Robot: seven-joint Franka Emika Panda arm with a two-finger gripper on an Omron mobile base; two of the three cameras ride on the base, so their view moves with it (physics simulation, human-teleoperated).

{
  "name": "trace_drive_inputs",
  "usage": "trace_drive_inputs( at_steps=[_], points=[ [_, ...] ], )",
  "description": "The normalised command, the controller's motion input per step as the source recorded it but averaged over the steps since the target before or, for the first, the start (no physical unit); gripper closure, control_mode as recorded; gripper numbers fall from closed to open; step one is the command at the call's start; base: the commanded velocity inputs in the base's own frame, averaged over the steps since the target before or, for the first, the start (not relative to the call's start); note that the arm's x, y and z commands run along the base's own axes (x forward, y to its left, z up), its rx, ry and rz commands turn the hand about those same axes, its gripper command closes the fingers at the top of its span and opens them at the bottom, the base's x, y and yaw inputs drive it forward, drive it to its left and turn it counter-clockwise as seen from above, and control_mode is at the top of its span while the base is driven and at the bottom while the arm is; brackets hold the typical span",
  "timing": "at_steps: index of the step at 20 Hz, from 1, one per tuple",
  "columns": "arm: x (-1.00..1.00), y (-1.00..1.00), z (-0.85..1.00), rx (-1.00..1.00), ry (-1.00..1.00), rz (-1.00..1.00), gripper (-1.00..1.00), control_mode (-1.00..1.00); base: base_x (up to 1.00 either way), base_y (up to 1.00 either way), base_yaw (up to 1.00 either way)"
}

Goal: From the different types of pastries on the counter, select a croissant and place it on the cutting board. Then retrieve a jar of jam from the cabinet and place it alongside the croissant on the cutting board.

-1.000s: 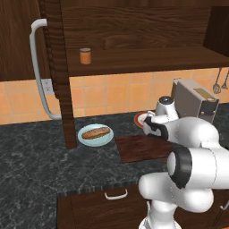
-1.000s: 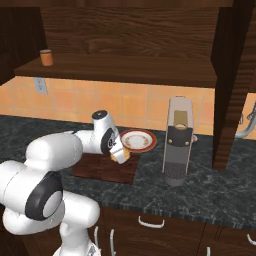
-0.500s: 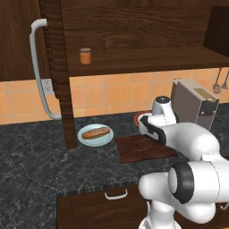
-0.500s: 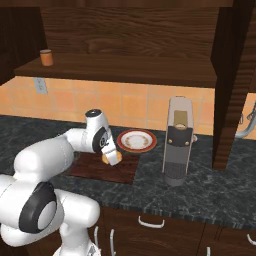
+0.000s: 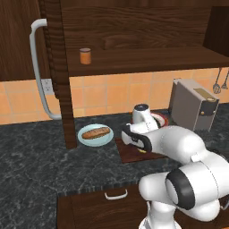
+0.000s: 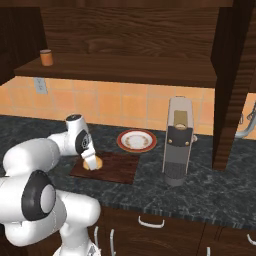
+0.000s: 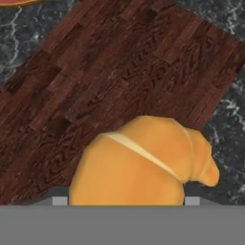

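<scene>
My gripper [image 6: 91, 161] is shut on the small golden croissant [image 7: 143, 162], low over the left part of the dark reddish-brown cutting board [image 6: 120, 171]. In the hand view the croissant sits between both fingertips, and the board [image 7: 110, 72] lies right beneath it. Whether the croissant [image 6: 93, 163] touches the board I cannot tell. From the left base view the gripper [image 5: 139, 146] sits over the board [image 5: 130, 155] behind my forearm. The orange jar of jam [image 5: 85, 56] stands on the shelf of the open dark brown cabinet [image 5: 134, 27]. The same jar [image 6: 46, 57] stands at the shelf's far left.
A long brown loaf [image 5: 95, 133] lies on a pale blue plate left of the board. A red-rimmed plate [image 6: 136, 141] sits behind the board. A tall machine [image 6: 177, 142] stands to the right. The cabinet door's bar handle [image 5: 38, 71] juts out at left.
My gripper has carried the croissant leftward from near the red-rimmed plate to the left part of the cutting board, and slightly lower. Nothing else has moved.
</scene>
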Motion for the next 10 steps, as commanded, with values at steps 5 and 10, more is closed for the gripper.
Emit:
trace_drive_inputs(
  at_steps=[5,10],
  points=[
    [0.33,0.68,-0.33,-0.01,0.18,0.0,1.0,-1.0,0.0,0.0,0.0],
    [0.51,-0.01,0.06,0.01,0.0,0.0,-1.0,-1.0,0.0,0.0,0.0]
  ],
)
